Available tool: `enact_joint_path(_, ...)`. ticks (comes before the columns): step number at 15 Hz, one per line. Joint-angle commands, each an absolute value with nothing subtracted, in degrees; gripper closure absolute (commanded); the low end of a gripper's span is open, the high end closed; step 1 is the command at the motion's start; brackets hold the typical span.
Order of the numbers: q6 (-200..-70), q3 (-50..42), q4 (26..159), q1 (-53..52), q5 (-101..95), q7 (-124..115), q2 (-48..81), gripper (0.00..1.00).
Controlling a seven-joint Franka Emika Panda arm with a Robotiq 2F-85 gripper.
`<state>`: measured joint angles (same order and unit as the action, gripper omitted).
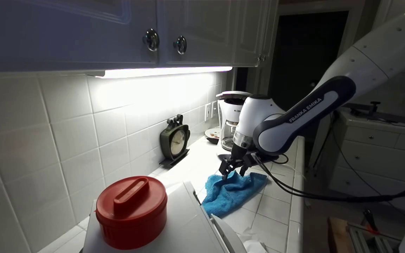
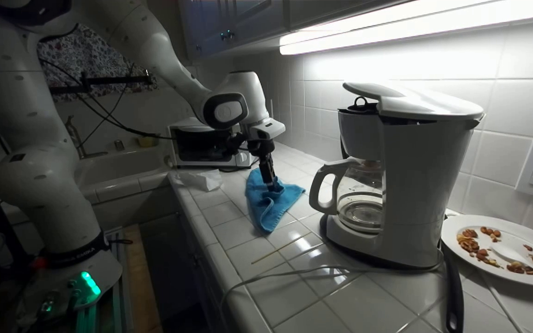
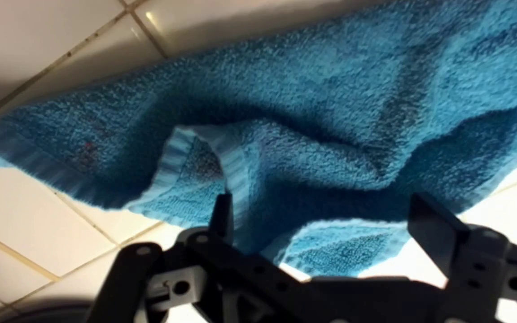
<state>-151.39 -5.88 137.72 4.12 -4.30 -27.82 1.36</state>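
My gripper (image 3: 323, 211) is spread: in the wrist view, its two black fingers (image 3: 435, 233) stand well apart over a rumpled blue terry cloth (image 3: 308, 89), and I cannot tell whether the tips touch it. The cloth lies on the white tiled counter (image 2: 222, 215). In the wrist view its long axis runs from the left edge up to the upper right corner, with a hemmed end pointing left and a raised, curled fold near the middle. In an exterior view the cloth (image 1: 230, 198) sits below and right of centre, slanting from lower left to upper right, a corner pointing right; in an exterior view the cloth (image 2: 271, 208) is near the centre, with a corner pointing at the bottom of the frame.

At the lower left of an exterior view, a round red plastic canister (image 1: 132, 225) has its bar-handled lid (image 1: 153, 198) on, hiding what is inside; it stands on a white toaster oven (image 1: 188, 225). Right of centre in an exterior view, a white plastic coffee maker (image 2: 414, 185) houses a clear glass carafe (image 2: 361, 208); I cannot tell whether it holds liquid. At the lower right, a round white plate (image 2: 516, 231) bears brown nuts (image 2: 467, 243) and a pale spoon (image 2: 507, 252)
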Motion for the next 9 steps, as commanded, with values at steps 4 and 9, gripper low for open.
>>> enact_joint_path(4, -157.95, -6.68, 136.12, 4.1, -5.42, -29.99, 4.68, 0.0)
enact_joint_path(9, -158.9, -7.46, 135.23, 3.55, -6.88, -31.3, 5.27, 0.41)
